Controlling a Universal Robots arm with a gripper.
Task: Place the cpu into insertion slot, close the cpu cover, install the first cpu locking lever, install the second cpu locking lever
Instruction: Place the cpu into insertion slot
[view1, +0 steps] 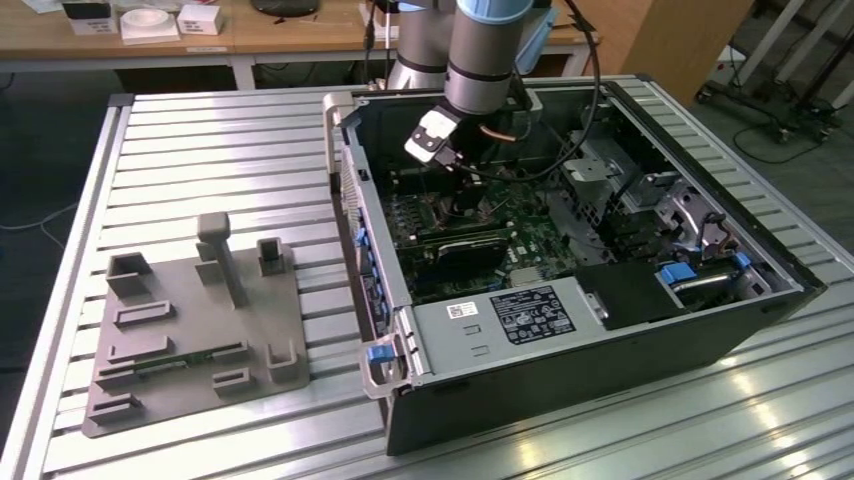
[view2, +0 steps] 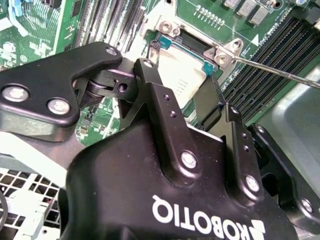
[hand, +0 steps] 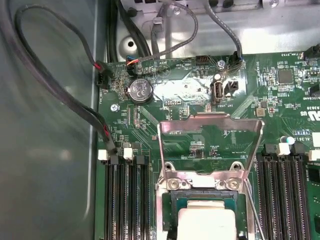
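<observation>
In the exterior view my gripper (view1: 463, 198) reaches down into the open computer case (view1: 561, 330). The second wrist view has the black fingers (view2: 152, 82) straddling the cpu (view2: 182, 75), a silver-grey square that they touch on two opposite edges. The cpu (hand: 207, 222) lies in the insertion slot (hand: 175, 210), a dark socket on the green board. The cpu cover (hand: 210, 120), a silvery frame with a large window, stands swung up and away from the socket. A thin locking lever (view2: 275, 72) sticks out beside the socket, unlatched.
Long black memory slots (hand: 125, 200) flank the socket on both sides. Black cables (hand: 60, 100) loop along the grey case wall. A black card (view1: 454, 262) and the power supply (view1: 514, 315) sit inside the case. A grey fixture plate (view1: 194, 330) lies on the ribbed table.
</observation>
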